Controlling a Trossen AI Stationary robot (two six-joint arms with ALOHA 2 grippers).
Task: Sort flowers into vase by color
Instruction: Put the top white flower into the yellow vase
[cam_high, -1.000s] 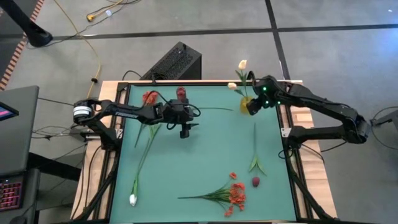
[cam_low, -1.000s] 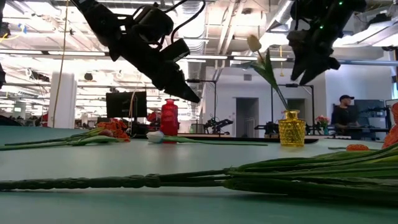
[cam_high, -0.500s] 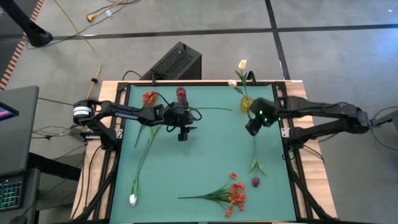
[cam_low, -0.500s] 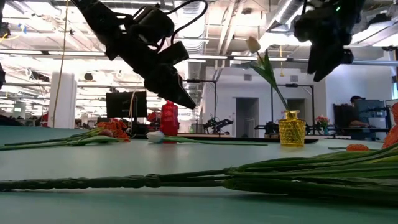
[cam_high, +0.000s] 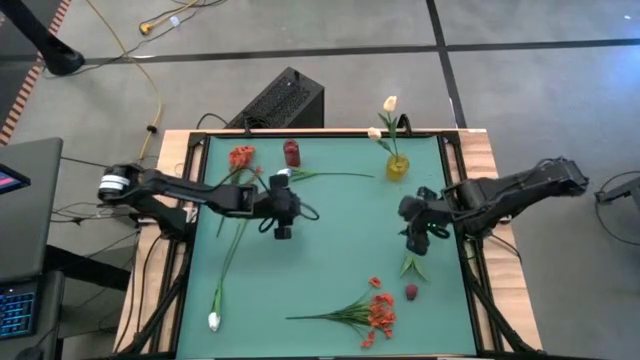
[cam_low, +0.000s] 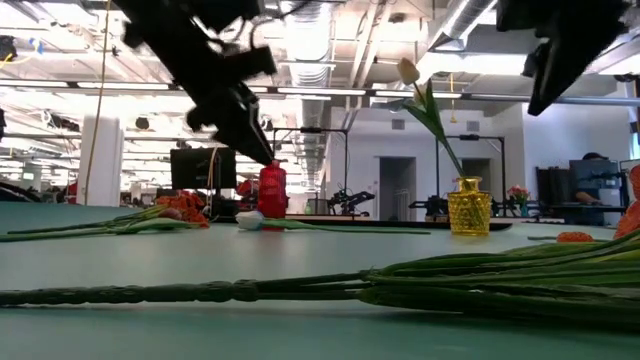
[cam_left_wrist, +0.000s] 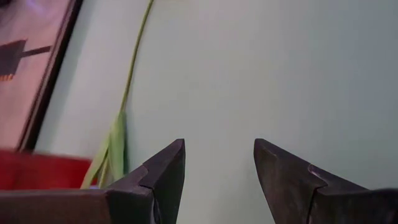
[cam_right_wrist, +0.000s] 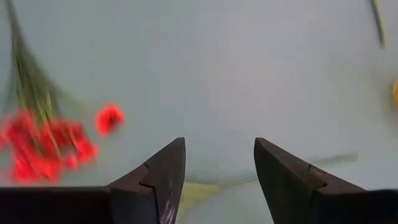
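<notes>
Two white-budded flowers (cam_high: 390, 104) stand in the yellow vase (cam_high: 397, 166) at the far right; it also shows in the low view (cam_low: 467, 205). A red vase (cam_high: 291, 152) stands at the far middle. On the mat lie a red-orange bloom (cam_high: 240, 156), a long white tulip (cam_high: 213, 321), a white-budded flower (cam_high: 283, 173), a red-orange cluster (cam_high: 380, 310) and a dark red bud (cam_high: 410, 292) with its stem (cam_high: 409, 262). My left gripper (cam_high: 283, 230) hangs open and empty near the middle. My right gripper (cam_high: 415, 242) hangs open and empty over the dark red bud's stem.
The mat's bare middle (cam_high: 340, 240) lies between the two grippers. The red-orange cluster shows in the right wrist view (cam_right_wrist: 43, 146). A green stem (cam_left_wrist: 134, 62) lies ahead of my left fingers. A black box (cam_high: 285, 98) stands beyond the far edge.
My right gripper has gone from beside the yellow vase toward the table's near edge, along the right side, and now hangs over the dark red bud's stem. My left gripper has gone a little toward the near edge and the left. The flowers have stayed in place.
</notes>
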